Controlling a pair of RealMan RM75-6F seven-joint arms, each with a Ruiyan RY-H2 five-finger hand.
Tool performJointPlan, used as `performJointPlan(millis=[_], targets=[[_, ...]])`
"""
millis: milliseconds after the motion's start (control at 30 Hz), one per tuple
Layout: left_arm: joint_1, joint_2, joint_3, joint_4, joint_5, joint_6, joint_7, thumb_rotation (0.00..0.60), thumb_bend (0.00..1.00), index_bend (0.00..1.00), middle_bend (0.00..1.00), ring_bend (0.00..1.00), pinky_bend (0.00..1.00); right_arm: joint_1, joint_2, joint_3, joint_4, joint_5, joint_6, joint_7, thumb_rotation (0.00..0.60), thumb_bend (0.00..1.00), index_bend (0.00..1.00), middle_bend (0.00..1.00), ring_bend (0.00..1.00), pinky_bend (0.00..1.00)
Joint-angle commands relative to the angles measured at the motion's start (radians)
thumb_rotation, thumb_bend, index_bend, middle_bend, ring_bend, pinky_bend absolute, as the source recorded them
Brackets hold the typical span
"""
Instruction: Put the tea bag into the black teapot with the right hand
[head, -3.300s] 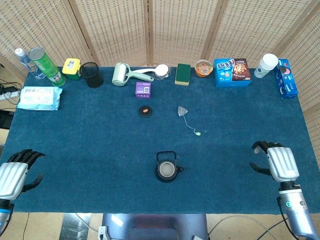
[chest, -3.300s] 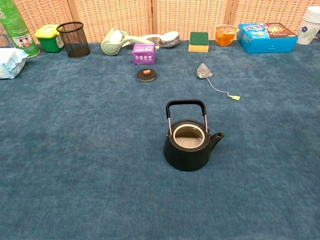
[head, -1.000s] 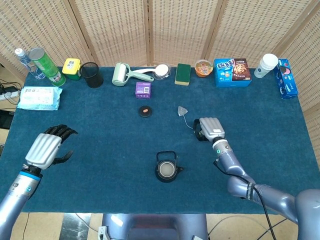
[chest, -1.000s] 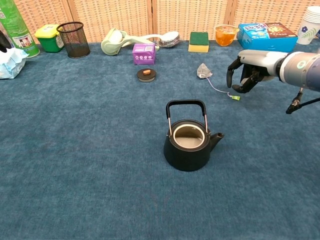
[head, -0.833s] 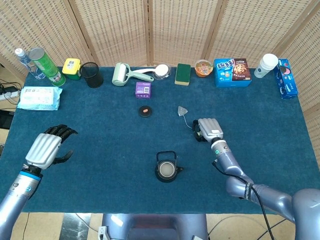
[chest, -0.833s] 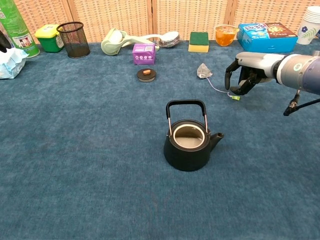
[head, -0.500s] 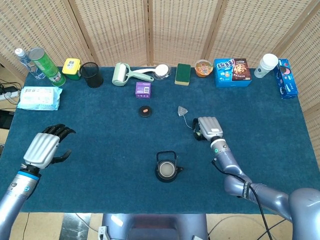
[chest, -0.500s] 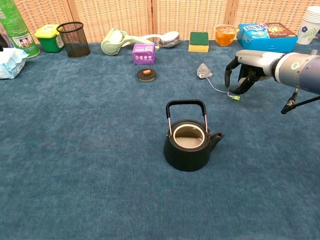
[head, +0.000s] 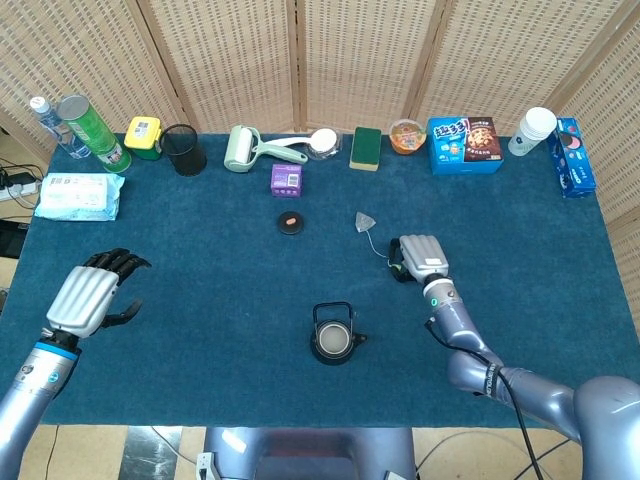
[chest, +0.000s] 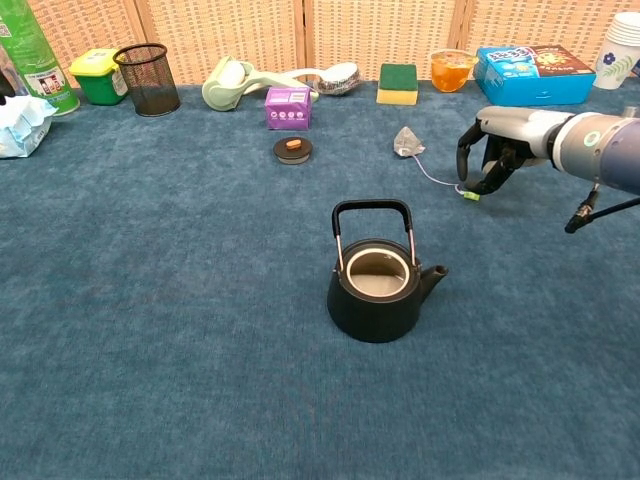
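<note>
The black teapot (head: 333, 338) (chest: 376, 285) stands lidless near the table's front middle, handle upright. The tea bag (head: 365, 221) (chest: 407, 142) lies on the blue cloth behind it. Its string runs to a green tag (head: 396, 266) (chest: 468, 195). My right hand (head: 420, 257) (chest: 495, 145) hovers palm down over the tag end, fingers curved downward with their tips just above the tag, nothing visibly gripped. At the left front, my left hand (head: 88, 295) is held above the cloth with nothing in it and its fingers loosely bent.
The teapot lid (head: 291, 222) (chest: 293, 148) lies left of the tea bag. Along the back edge stand a purple box (chest: 288, 107), mesh cup (chest: 146, 78), lint roller (chest: 232, 82), sponge (chest: 398, 83) and blue box (chest: 533, 74). A wipes pack (head: 78, 196) sits far left.
The right hand has moved inward from the right to the tag and come down. The left hand has moved forward and inward. The tea bag and teapot have not moved.
</note>
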Motion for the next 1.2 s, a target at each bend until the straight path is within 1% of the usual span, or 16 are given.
performJointPlan(millis=[33, 400, 1200], targets=[[0.000, 0.000, 0.001, 0.001, 0.000, 0.001, 0.000, 0.600, 0.37, 0.27, 0.28, 0.17, 0.20, 0.001, -0.004, -0.001, 0.006, 0.005, 0.000, -0.004, 0.600, 0.45, 0.50, 1.00, 1.00, 1.00], [0.000, -0.001, 0.006, 0.006, -0.004, 0.000, -0.006, 0.600, 0.37, 0.27, 0.28, 0.17, 0.20, 0.002, -0.022, -0.012, 0.035, 0.025, -0.011, -0.020, 0.600, 0.45, 0.51, 1.00, 1.00, 1.00], [0.003, 0.000, 0.011, 0.018, -0.004, 0.008, -0.019, 0.600, 0.37, 0.27, 0.28, 0.17, 0.20, 0.015, -0.046, -0.010, 0.075, 0.076, -0.021, -0.066, 0.600, 0.45, 0.53, 1.00, 1.00, 1.00]])
